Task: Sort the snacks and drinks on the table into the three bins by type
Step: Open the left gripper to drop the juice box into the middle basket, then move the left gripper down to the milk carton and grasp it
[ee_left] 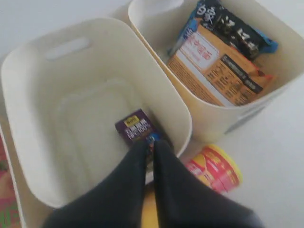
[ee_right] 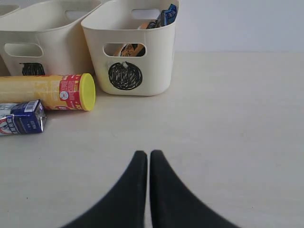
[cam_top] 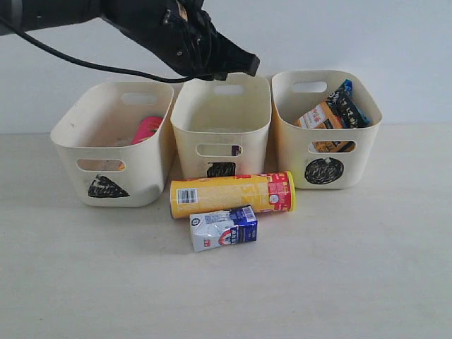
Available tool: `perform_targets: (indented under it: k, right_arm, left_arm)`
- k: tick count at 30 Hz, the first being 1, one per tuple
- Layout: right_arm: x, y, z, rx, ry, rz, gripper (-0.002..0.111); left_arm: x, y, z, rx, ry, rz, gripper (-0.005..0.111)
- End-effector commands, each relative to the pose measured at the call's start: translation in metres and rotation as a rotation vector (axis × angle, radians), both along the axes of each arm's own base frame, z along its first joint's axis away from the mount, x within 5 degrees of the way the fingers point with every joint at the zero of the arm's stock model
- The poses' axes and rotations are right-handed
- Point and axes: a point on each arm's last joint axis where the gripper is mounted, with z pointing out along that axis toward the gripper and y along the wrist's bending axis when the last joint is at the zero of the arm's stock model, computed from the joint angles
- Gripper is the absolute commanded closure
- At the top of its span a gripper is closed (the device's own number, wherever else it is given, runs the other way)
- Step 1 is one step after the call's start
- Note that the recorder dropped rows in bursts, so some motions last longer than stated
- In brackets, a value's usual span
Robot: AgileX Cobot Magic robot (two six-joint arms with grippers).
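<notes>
My left gripper (cam_top: 244,67) (ee_left: 151,142) hangs shut and empty over the middle bin (cam_top: 185,138) (ee_left: 28,61), the one with the square mark. The dark purple drink carton (ee_left: 135,129) lies on that bin's floor, just beyond the fingertips. On the table in front lie the yellow chip tube (cam_top: 229,194) (ee_right: 47,91) and the white-and-blue carton (cam_top: 223,228) (ee_right: 21,118). The pink tube (cam_top: 147,129) lies in the left bin (cam_top: 70,145). An orange bag (cam_top: 321,116) (ee_left: 218,66) and a blue-and-black bag (cam_top: 347,104) (ee_left: 232,26) fill the right bin (cam_top: 289,145) (ee_right: 142,47). My right gripper (ee_right: 148,153) is shut and empty, low over bare table.
The three bins stand side by side along the back of a pale wooden table (cam_top: 353,268), against a white wall. The yellow tube lies close to the fronts of the middle and right bins.
</notes>
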Motion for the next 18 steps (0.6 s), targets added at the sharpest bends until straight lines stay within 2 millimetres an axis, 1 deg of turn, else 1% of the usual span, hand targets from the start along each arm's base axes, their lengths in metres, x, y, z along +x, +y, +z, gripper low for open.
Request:
perform_targets:
  k: [1,6,10,12,15,18]
  right_arm:
    - [0.0,0.0,0.002,0.001,-0.017,-0.002,0.108]
    - [0.0,0.0,0.002,0.001,-0.017,-0.002,0.108]
    - [0.0,0.0,0.002,0.001,-0.017,-0.002,0.108]
    - [0.0,0.0,0.002,0.001,-0.017,-0.002,0.108]
    - [0.0,0.0,0.002,0.001,-0.017,-0.002,0.108]
    - [0.0,0.0,0.002,0.001,-0.017,-0.002,0.108]
  left_arm:
    - [-0.021,0.004,0.009,0.058,0.092,-0.138,0.102]
    - [-0.051,0.01,0.01,0.078,0.193,-0.294,0.102]
    - [-0.07,0.016,0.014,0.048,0.242,-0.344,0.102]
    - [-0.08,0.018,0.015,0.063,0.269,-0.4,0.102]
    - [-0.092,0.021,0.012,0.11,0.353,-0.503,0.102]
    - [-0.101,0.024,0.003,0.18,0.434,-0.618,0.102]
